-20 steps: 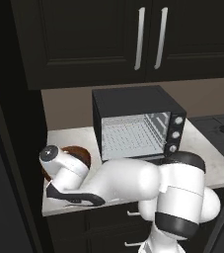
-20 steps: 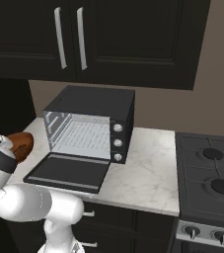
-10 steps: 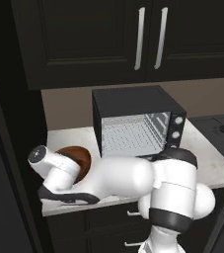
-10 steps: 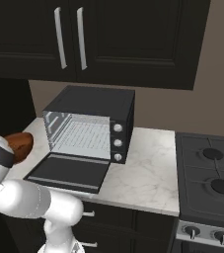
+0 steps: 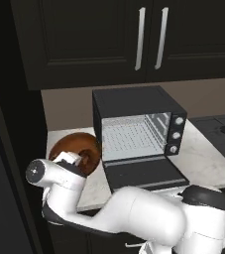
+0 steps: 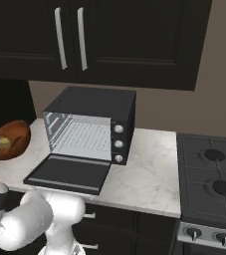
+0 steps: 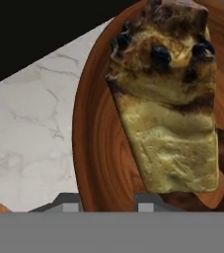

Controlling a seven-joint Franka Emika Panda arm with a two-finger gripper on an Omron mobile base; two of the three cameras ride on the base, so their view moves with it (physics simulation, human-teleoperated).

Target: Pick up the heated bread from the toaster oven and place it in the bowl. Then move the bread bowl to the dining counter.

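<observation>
Both base views look forward and down at the open toaster oven (image 5: 136, 136) (image 6: 92, 132) on the marble worktop (image 5: 205, 158) (image 6: 149, 172), one from either side. The hand view sits very close over the bowl (image 7: 96, 143), bread (image 7: 170, 99) across its upper right.

— Where's your bread?
— The heated bread (image 7: 170, 108), tan-yellow with dark crust patches, lies inside the reddish-brown wooden bowl (image 7: 96, 148).
— And the bowl?
— You'll see it tilted, left of the toaster oven (image 5: 139, 136), whose door hangs open, wire rack bare.
</observation>
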